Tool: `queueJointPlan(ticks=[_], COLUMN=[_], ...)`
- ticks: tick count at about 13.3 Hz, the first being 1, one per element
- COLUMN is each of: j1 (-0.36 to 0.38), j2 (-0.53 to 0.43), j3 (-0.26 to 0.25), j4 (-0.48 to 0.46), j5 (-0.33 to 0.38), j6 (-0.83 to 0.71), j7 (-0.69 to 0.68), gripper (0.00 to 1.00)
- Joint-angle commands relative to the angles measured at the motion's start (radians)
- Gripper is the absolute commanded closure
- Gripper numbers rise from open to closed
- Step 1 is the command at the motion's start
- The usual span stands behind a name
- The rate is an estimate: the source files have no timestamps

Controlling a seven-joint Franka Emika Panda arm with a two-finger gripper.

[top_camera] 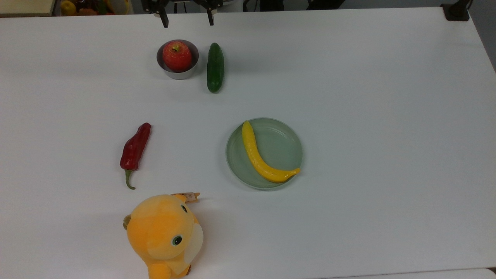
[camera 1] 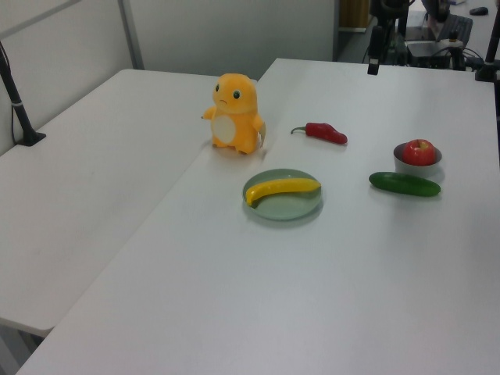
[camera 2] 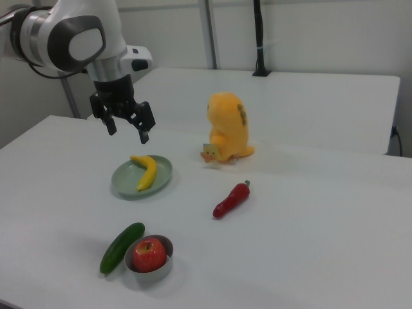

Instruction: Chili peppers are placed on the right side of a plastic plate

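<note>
Nothing is done yet: the chili lies on the table, well apart from the plate, and the gripper hangs empty, jaws spread.

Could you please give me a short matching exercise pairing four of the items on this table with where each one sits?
Things:
1. apple
2. banana
3. chili
4. cucumber

Places:
A. bare table, near the plush toy
B. on the plate
C. in the metal bowl
D. bare table, beside the bowl

Pairs: 1-C, 2-B, 3-A, 4-D
</note>
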Motion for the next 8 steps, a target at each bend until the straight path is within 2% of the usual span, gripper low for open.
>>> queueJointPlan(ticks=[1, 8], j1=[0.01, -0.007], j2=[-0.002, 0.006], j3=[-0.018, -0.018], j4=[0.009, 0.032], j5=[0.014, 0.017], j6=[0.016, 0.017], j7=[-0.009, -0.002], gripper=[0.0, 0.0])
